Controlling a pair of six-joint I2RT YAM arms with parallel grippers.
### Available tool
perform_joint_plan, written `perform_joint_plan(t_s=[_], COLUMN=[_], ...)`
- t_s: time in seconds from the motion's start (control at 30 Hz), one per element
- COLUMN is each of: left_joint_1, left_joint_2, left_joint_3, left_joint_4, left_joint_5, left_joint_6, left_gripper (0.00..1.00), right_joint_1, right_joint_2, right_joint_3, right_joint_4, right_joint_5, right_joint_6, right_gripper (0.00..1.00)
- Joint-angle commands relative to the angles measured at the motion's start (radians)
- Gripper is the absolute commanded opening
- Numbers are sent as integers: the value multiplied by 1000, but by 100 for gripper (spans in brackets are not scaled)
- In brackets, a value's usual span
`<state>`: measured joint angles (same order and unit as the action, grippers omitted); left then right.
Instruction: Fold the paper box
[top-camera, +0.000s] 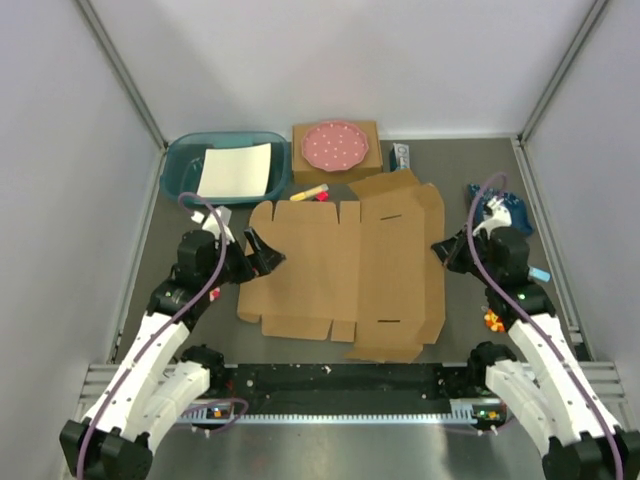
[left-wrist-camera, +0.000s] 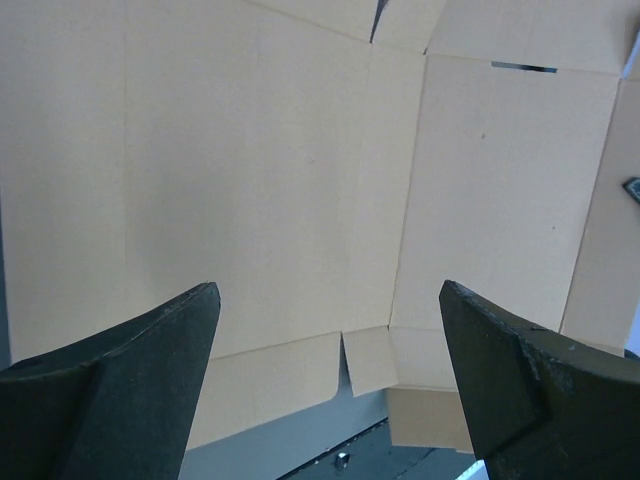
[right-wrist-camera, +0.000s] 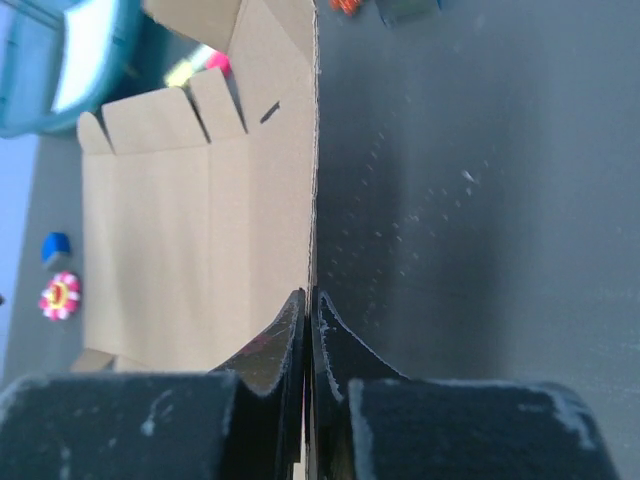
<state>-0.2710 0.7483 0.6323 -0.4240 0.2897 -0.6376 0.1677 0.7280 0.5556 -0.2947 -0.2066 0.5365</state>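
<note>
The paper box lies unfolded and mostly flat in the middle of the dark table, between the two arms. The left gripper is over its left edge, jaws spread wide. The right gripper pinches the box's right edge, fingertips pressed together on the cardboard.

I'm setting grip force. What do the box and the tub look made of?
The box: brown cardboard, matte, likely corrugated; cut tabs and pressed fold lines show. The tub: probably plastic; teal, smooth, with slightly translucent walls.
</note>
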Motion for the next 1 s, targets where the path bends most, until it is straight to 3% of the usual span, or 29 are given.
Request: perform_joint_plan(t_s=[0.0,0.2,0.53,0.67,0.8,0.97], left_joint_1=[-2,-4,-4,-4,-4,-7], left_joint_2=[-38,-102,-107,-86,-55,-12], left_joint_3=[69,141,172,162,187,184], left_joint_4=[76,70,177,310,382,504], left_joint_5=[29,74,95,75,120,161], left_joint_6=[-4,61,137,156,180,179], left_gripper=[97,98,99,99,99,99], right_joint_1=[-4,-4,35,128,136,162], right_joint_2=[-81,-58,94,161,247,306], right_joint_3=[127,276,475,666,838,990], right_joint_4=[-78,-106,-289,-475,-712,-751], right_joint_5=[-2,-95,-416,-410,-447,-379], right_joint_6=[54,80,-118,-217,-302,-262], right_gripper=[0,0,0,0,0,0])
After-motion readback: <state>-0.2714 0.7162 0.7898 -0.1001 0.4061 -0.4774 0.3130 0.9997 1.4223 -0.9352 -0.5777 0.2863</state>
